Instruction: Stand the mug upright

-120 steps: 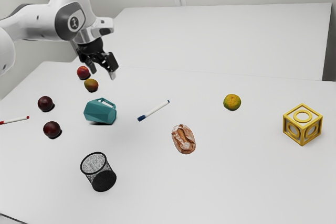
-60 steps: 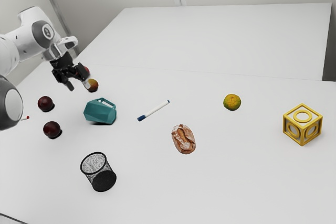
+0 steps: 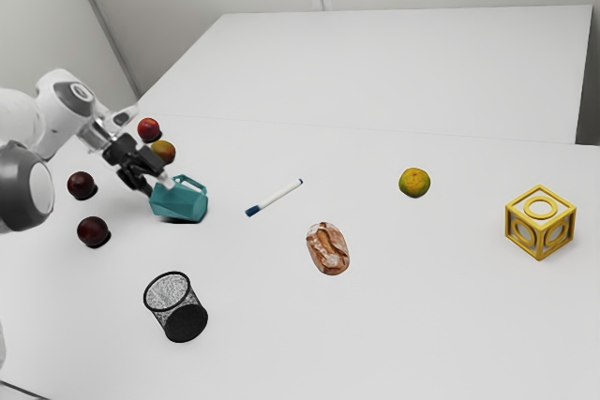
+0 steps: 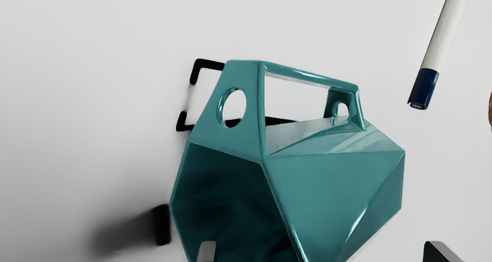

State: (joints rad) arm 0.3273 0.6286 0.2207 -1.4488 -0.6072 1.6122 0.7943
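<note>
The black gripper (image 3: 157, 186) is low over the table, at the near-arm end of the teal mug (image 3: 178, 201) in the exterior view. The mug lies on its side with its handle up. In the wrist view the faceted mug (image 4: 330, 185) shows its dark open mouth facing the hand. The gripper (image 4: 319, 250) stands open there, its fingertips wide apart, one in front of the mouth and the other beyond the mug's side. Whether either finger touches the mug, I cannot tell.
A blue-capped marker (image 3: 274, 198) lies beyond the mug. Dark plums (image 3: 93, 231), a mango (image 3: 163, 152) and a red fruit (image 3: 148, 129) are around the hand. A mesh cup (image 3: 175, 307), bread (image 3: 328, 248), an orange (image 3: 414, 183) and a yellow cube (image 3: 540, 222) lie farther out.
My hand has swung toward the exterior view's left and come down, then moved in to the mug's end. The mug has not visibly moved.
</note>
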